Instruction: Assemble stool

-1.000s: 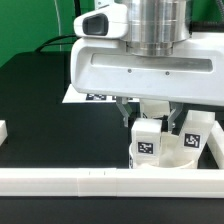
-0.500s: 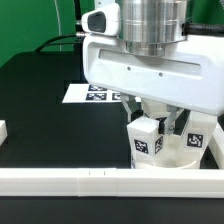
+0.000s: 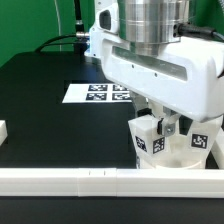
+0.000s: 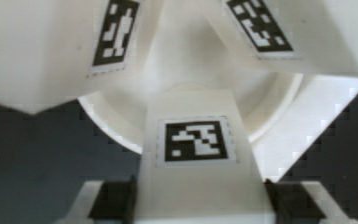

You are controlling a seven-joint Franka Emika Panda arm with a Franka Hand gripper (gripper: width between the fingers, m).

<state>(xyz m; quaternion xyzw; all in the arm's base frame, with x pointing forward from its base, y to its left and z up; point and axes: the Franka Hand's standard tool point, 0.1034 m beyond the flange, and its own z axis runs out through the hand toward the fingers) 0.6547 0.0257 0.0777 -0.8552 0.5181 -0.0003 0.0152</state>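
My gripper hangs over the white stool seat at the exterior view's lower right. It is shut on a short blocky white leg with a square tag; the dark fingers press both its sides. The leg points down at the round seat. Two other tagged legs stand on the seat, one on each side of the held leg. In the exterior view one tagged leg and another rise from the seat beside my gripper.
The marker board lies flat on the black table behind the seat. A long white border rail runs along the front edge, right before the seat. A short white rail end sits at the exterior view's left edge.
The arm's wrist has turned and shifted toward the exterior view's right, uncovering the marker board. The seat with its legs has turned a little with it. The grip stays shut.
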